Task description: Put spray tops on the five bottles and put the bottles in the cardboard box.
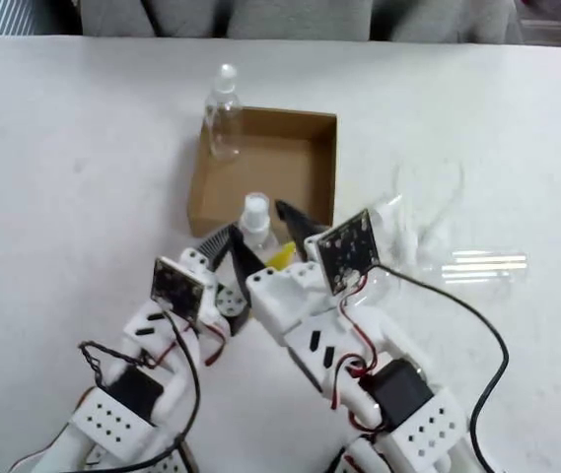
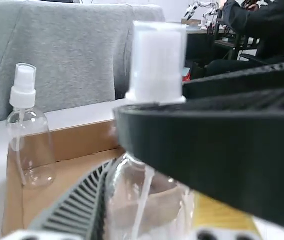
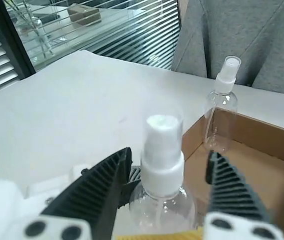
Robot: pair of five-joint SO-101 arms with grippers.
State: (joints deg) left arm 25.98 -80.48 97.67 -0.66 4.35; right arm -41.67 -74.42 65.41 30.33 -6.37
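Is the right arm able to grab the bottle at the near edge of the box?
Probably yes. The right gripper has its jaws open on either side of the near bottle, and nothing sits between them and it.

- The desk [image 1: 63, 148] is looked down on from above by the fixed camera.
- The bottle [image 2: 154, 75] is seen very close and level from the left wrist.
- The same bottle and the box [image 3: 271, 142] are shared by the right wrist view, set slightly higher.
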